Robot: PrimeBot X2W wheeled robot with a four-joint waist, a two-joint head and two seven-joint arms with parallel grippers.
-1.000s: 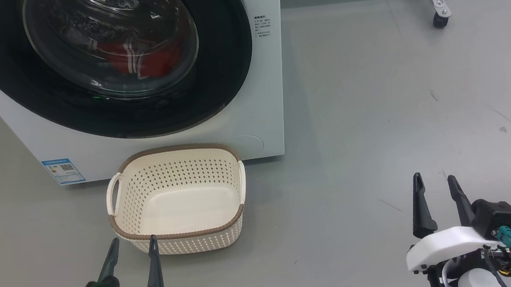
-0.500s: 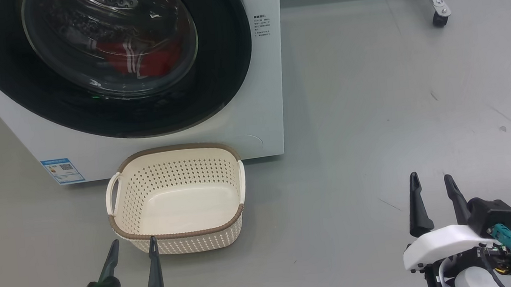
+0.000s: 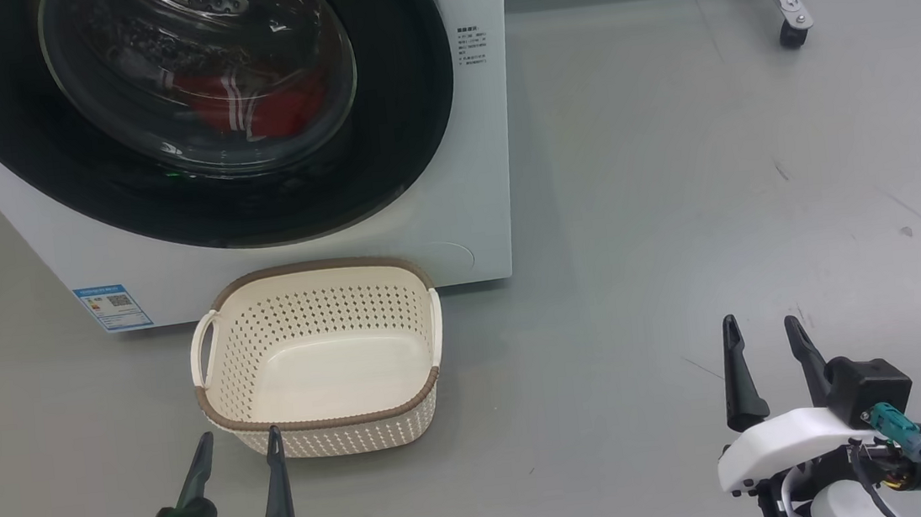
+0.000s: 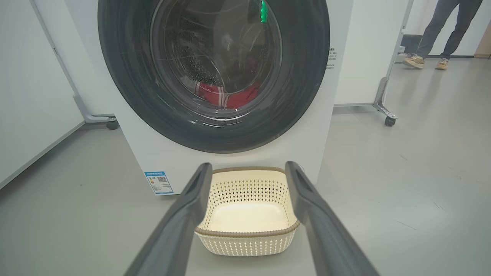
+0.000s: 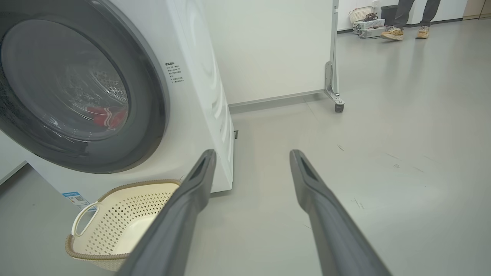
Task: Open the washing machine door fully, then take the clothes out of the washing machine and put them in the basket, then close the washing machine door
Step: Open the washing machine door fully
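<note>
- The left gripper (image 3: 240,438) hovered low over the grey floor (image 3: 673,187), its two dark fingers spread with nothing between them, tips near the basket (image 3: 334,439).
- The right gripper (image 3: 761,322) stood well off to the right over bare floor, fingers likewise apart and empty.
- The basket, cream plastic with perforated walls, a brown woven-look rim and loop handles, sat empty just in front of the washing machine (image 3: 481,206).
- That machine was a white front loader with a small blue label (image 3: 114,307) at its lower left.
- The washing machine door (image 3: 414,128) was shut, a wide glossy black rim round a bulging glass window.
- The clothes (image 3: 260,109), red with white stripes, lay in the drum behind the glass.
</note>
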